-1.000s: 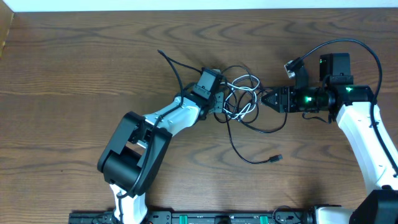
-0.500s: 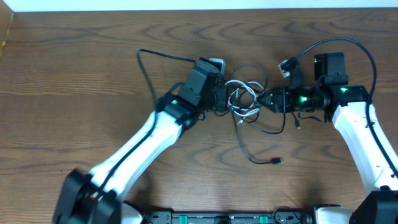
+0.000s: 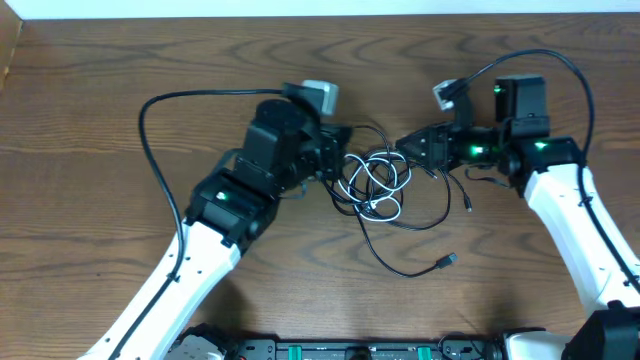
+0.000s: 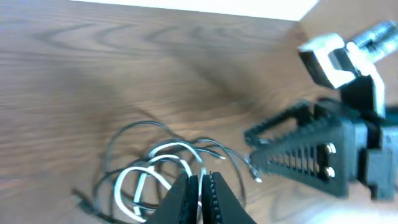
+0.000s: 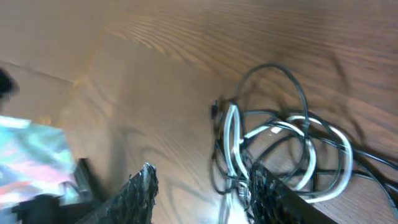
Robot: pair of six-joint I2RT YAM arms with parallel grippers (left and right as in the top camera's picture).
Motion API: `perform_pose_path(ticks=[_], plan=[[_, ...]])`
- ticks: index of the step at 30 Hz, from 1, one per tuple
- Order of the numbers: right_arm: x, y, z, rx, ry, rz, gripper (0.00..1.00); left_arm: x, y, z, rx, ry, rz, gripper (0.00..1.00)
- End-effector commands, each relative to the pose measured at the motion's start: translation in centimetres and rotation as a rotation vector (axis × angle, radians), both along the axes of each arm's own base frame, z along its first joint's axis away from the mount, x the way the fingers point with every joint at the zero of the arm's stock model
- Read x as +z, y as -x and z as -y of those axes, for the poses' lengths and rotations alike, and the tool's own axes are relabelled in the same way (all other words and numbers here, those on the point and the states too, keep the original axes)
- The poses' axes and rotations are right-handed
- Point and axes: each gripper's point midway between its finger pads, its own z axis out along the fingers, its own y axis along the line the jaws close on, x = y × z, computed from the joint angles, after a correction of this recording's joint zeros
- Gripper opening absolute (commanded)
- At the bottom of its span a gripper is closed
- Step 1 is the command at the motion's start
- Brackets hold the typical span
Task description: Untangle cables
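The cables lie in a loose tangle at the table's middle: thin black cords and one white cord, looped over each other. One black cord trails down to a plug end. My left gripper sits at the tangle's left edge. In the left wrist view its jaws are shut and empty, above the white loops. My right gripper is at the tangle's upper right. In the right wrist view it is open, with the cables beside its right finger.
The left arm's thick black wire arcs wide over the table's left side. The right arm's wire loops above its wrist. A short cord end hangs below the right gripper. The table's far edge runs along the top.
The left arm has swung out and its gripper rose. The right gripper moved up and left. The tangle has spread out and shifted down.
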Motion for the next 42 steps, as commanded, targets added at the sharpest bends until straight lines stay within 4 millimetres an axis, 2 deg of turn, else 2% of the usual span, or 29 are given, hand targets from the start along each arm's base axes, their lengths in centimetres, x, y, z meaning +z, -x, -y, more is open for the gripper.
perform_pose_path(ticks=[1,3,4,5,8,12,14,16,19,21,25,26,27,28,30,32,33,34,36,38,40,42], plan=[[-3.4,-1.0,-1.2,-0.058,0.233,0.023,0.48,-1.6,-1.2,-5.3,0.209,-0.054,-0.107,0.10],[-5.8,-1.4,-2.9,-0.005,0.305,0.053,0.47,-2.9,-1.5,-8.8,0.298,-0.083,-0.175,0.26],[-6.7,-1.7,-3.7,0.022,0.323,0.071,0.47,-3.2,-1.6,-9.6,0.321,-0.087,-0.188,0.28],[-8.4,-2.4,-4.8,0.033,0.358,0.090,0.44,-3.5,-1.7,-11.0,0.358,-0.092,-0.208,0.29],[-10.7,-3.2,-6.0,0.034,0.402,0.114,0.38,-4.0,-1.5,-11.8,0.375,-0.102,-0.233,0.30],[-12.7,-2.9,-7.0,0.066,0.409,0.086,0.28,-4.1,-1.4,-11.8,0.375,-0.104,-0.236,0.31],[-13.0,-2.7,-7.3,0.073,0.411,0.084,0.18,-4.1,-1.4,-11.8,0.376,-0.105,-0.237,0.32],[-12.8,-2.9,-7.4,0.068,0.404,0.092,0.15,-4.2,-1.4,-11.8,0.375,-0.105,-0.239,0.35],[-12.6,-3.2,-7.5,0.044,0.387,0.091,0.01,-4.4,-1.4,-11.8,0.375,-0.110,-0.249,0.35],[-11.7,-3.8,-7.7,0.003,0.354,0.093,0.01,-4.6,-1.5,-11.8,0.375,-0.111,-0.252,0.35],[-7.3,-4.1,-7.9,-0.014,0.307,0.183,0.01,-4.9,-1.4,-11.8,0.375,-0.116,-0.262,0.35],[-6.8,-4.0,-7.8,-0.015,0.303,0.190,0.05,-4.9,-1.4,-11.8,0.375,-0.117,-0.263,0.35],[-6.0,-3.9,-7.8,-0.018,0.297,0.203,0.21,-4.9,-1.4,-11.8,0.375,-0.117,-0.263,0.35],[-6.0,-3.9,-7.8,-0.018,0.297,0.203,0.23,-4.9,-1.4,-11.8,0.375,-0.117,-0.263,0.35],[-6.9,-3.4,-7.6,-0.009,0.314,0.169,0.06,-4.9,-1.4,-11.8,0.375,-0.117,-0.263,0.35],[-8.3,-2.8,-7.4,0.008,0.341,0.129,0.03,-5.0,-1.4,-11.8,0.375,-0.117,-0.264,0.35],[-9.1,-2.5,-7.3,0.014,0.356,0.106,0.06,-5.0,-1.4,-11.8,0.375,-0.117,-0.264,0.35],[-9.8,-2.2,-7.1,0.025,0.371,0.090,0.12,-5.1,-1.4,-11.8,0.375,-0.118,-0.266,0.35],[-11.0,-1.6,-5.9,0.024,0.417,0.034,0.32,-5.3,-1.3,-11.8,0.375,-0.121,-0.272,0.35],[-11.1,-1.5,-4.9,0.028,0.409,0.006,0.36,-5.3,-1.3,-11.8,0.375,-0.122,-0.273,0.35],[-11.2,-1.0,-4.0,0.098,0.379,-0.007,0.44,-5.3,-1.2,-11.8,0.375,-0.122,-0.274,0.35],[-10.9,-0.4,-3.6,0.173,0.331,-0.003,0.48,-5.3,-1.2,-11.8,0.375,-0.122,-0.274,0.35]])
